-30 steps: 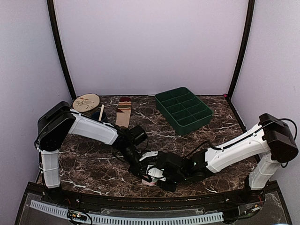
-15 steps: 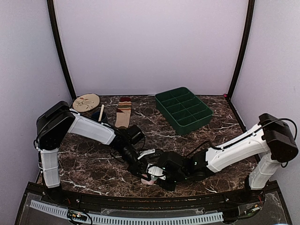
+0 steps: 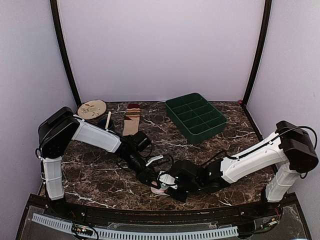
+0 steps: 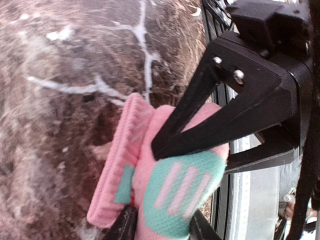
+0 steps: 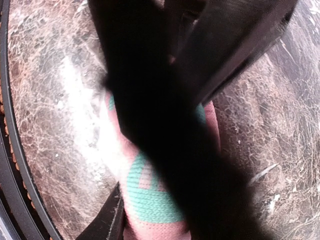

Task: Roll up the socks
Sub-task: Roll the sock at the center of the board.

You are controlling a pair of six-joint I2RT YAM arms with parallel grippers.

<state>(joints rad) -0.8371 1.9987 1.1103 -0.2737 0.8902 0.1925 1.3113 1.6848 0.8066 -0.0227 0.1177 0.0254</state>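
Pink sock (image 4: 172,192): rolled, teal patch with pale bars facing out, on the marble table (image 3: 95,172) close to its near edge; right gripper (image 3: 165,186) clamped across the roll, one black finger lying over its top; left gripper (image 3: 153,180) meets it from the opposite side, fingertips (image 4: 126,226) flanking the roll's end, pressing or slack cannot be told; tan striped sock (image 3: 132,120): flat, well apart at far left; round plate (image 3: 92,108) near it; green divided tray (image 3: 196,117) at far right of centre.
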